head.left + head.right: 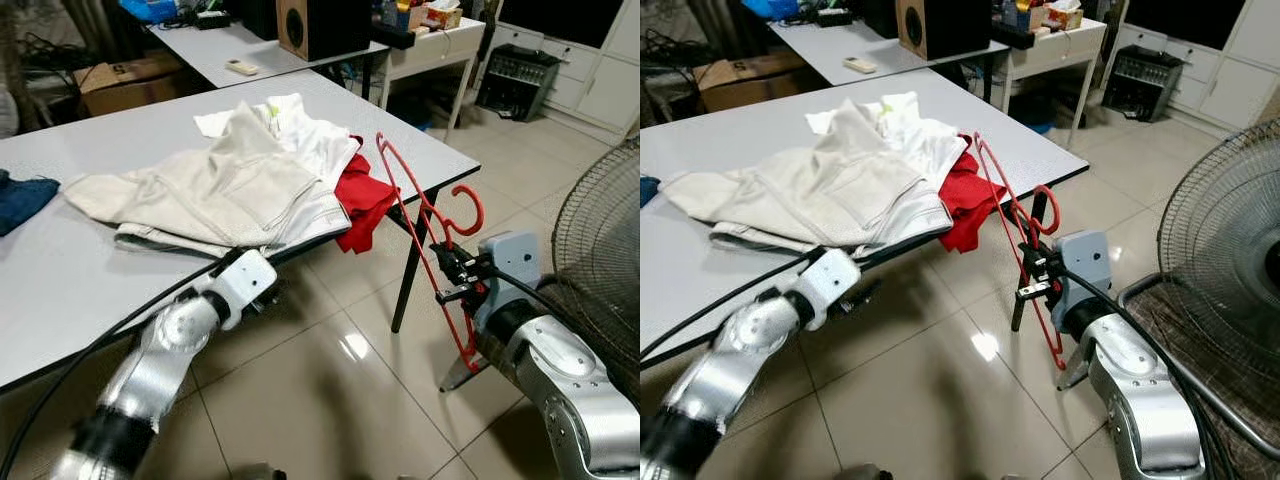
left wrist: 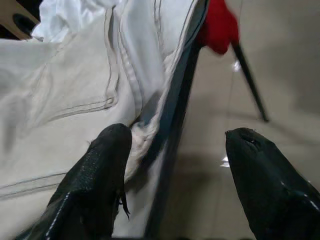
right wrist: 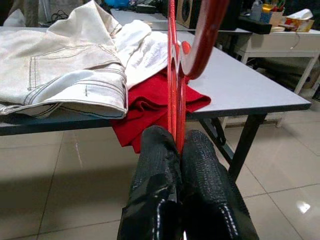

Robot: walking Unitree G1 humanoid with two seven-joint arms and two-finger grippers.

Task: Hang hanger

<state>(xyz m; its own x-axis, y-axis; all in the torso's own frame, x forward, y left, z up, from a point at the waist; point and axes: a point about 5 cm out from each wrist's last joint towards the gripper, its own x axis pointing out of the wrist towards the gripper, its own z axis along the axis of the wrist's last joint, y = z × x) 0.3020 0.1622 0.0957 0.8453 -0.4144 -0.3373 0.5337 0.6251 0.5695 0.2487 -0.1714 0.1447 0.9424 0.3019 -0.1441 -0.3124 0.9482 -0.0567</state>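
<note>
A red plastic hanger (image 1: pixel 430 235) stands tilted in the air beside the table's right corner, hook (image 1: pixel 468 208) toward me. My right gripper (image 1: pixel 452 280) is shut on its shoulder bar beside the hook; both fingers (image 3: pixel 165 190) pinch the red bar (image 3: pixel 173 100). My left gripper (image 2: pixel 175 150) is open at the table's front edge, one finger (image 2: pixel 100 170) touching the hem of cream trousers (image 1: pixel 210 190). A white shirt (image 1: pixel 300 135) and a red garment (image 1: pixel 365 200) lie next to the trousers, the red one drooping over the edge.
The grey table (image 1: pixel 90 270) has a black leg (image 1: pixel 410 270) close to the hanger. A large fan (image 1: pixel 600 260) stands at the right. A blue cloth (image 1: pixel 22 198) lies at the table's left. More tables, a speaker (image 1: pixel 320 25) and white cabinets are behind.
</note>
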